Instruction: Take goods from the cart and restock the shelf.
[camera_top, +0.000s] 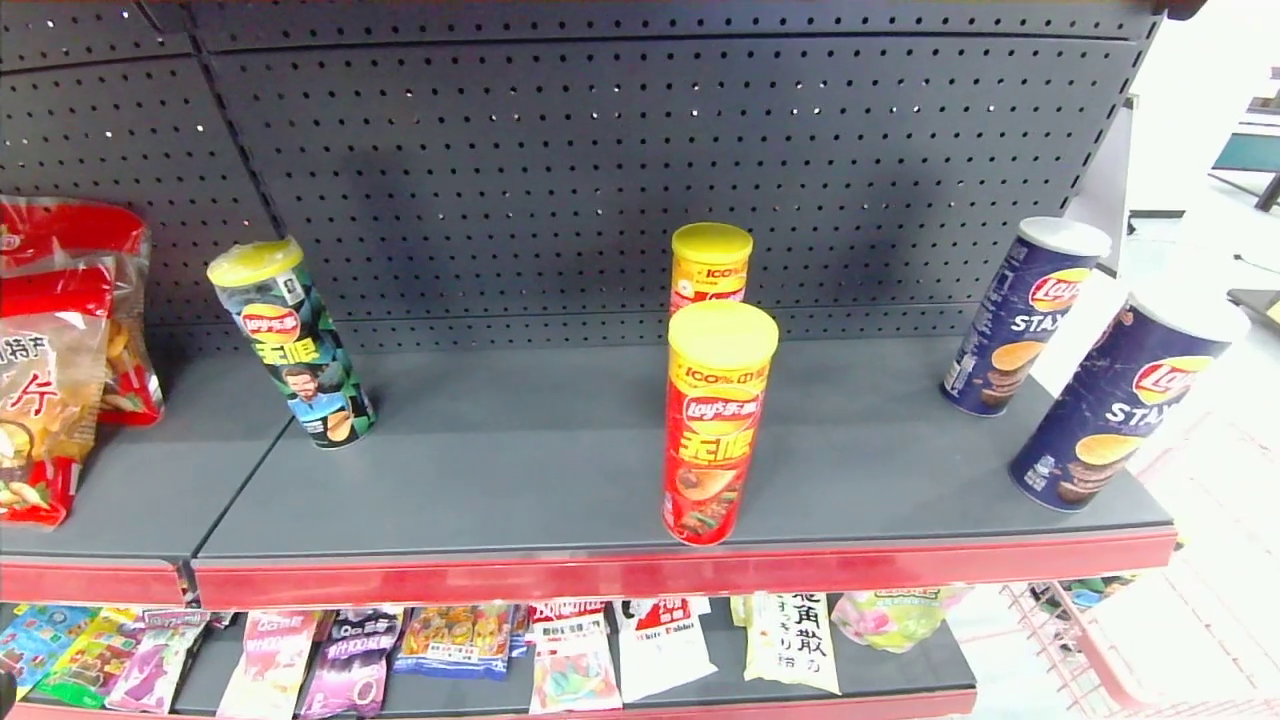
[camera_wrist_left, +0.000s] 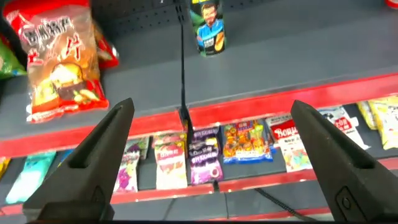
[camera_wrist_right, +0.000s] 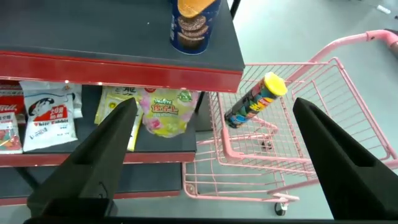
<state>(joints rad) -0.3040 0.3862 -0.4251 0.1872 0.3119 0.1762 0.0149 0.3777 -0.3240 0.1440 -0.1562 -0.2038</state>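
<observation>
shelf (camera_top: 500, 470): 2 red cans (camera_top: 715, 430) centre, 2 blue cans (camera_top: 1115, 400) 3 o'clock, 1 green can (camera_top: 295, 345) 9 o'clock | cart (camera_wrist_right: 292, 63) 4 o'clock: 1 yellow-lidded can (camera_wrist_right: 255, 99) standing tilted inside | left gripper (camera_wrist_left: 211, 109), right gripper (camera_wrist_right: 214, 106): spread wide, empty

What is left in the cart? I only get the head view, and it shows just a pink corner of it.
Observer: One can with a yellow lid stands tilted in the pink cart.
Operator: Is either gripper holding anything right now?
Observer: No. The left gripper and the right gripper are both open and empty.
</observation>
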